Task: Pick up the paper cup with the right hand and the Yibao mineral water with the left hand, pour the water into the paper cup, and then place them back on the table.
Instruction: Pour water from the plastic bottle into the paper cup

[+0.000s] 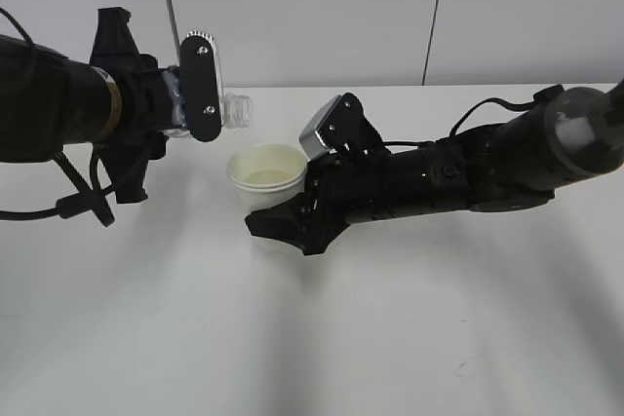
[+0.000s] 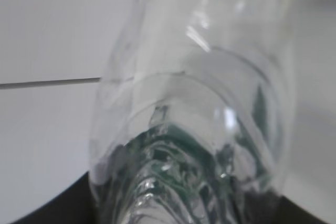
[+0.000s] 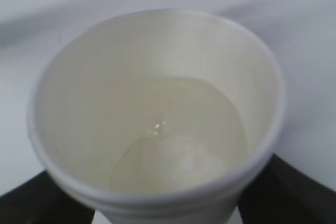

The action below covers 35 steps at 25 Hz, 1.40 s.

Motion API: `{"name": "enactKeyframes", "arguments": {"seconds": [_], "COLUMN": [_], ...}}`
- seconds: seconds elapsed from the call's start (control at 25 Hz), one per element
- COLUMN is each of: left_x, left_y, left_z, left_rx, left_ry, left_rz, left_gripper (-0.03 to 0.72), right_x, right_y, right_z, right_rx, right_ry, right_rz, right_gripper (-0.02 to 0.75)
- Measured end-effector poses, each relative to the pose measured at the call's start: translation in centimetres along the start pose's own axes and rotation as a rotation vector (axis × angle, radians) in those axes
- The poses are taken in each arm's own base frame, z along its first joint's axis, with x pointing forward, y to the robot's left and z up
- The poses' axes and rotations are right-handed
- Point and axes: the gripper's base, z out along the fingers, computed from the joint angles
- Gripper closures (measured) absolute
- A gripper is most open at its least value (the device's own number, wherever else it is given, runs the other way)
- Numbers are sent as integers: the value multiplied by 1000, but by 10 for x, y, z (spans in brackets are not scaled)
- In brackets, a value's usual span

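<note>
The Yibao mineral water (image 1: pixel 237 109) lies about level in the air at the left, its capless neck pointing right, a little up and left of the cup's rim. My left gripper (image 1: pixel 203 107) is shut on its body. The clear bottle (image 2: pixel 199 103) fills the left wrist view, green label low down. The white paper cup (image 1: pixel 265 170) stands upright in the middle, with my right gripper (image 1: pixel 292 204) shut on its lower wall. In the right wrist view the cup (image 3: pixel 157 66) holds a shallow pool of water (image 3: pixel 181 140), with dark fingers (image 3: pixel 294 192) on both sides. No stream shows.
The white table (image 1: pixel 390 328) spreads bare in front of and between the arms. A pale wall with two dark vertical seams stands behind. Loose cables (image 1: pixel 83 204) hang under the left arm.
</note>
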Motion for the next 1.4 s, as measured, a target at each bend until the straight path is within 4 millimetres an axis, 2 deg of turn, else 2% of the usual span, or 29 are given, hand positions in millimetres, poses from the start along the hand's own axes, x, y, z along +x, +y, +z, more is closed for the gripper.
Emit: {"name": "enactKeyframes", "arguments": {"seconds": [0.32, 0.52, 0.96, 1.4], "left_x": [-4, -9, -8, 21], "left_y": [-7, -8, -6, 8], "left_z": [0, -1, 2, 13], "left_rx": [81, 110, 161, 261], "left_ry": [-34, -71, -122, -271], "left_rz": [-387, -561, -769, -932], "left_gripper": [350, 350, 351, 351], "right_x": [0, 1, 3, 3], "right_y": [0, -2, -3, -4], "right_z": [0, 0, 0, 0], "right_rx": [3, 18, 37, 49], "right_ry": [3, 13, 27, 30], "right_rz": [0, 4, 32, 41], "right_gripper": [188, 188, 188, 188]}}
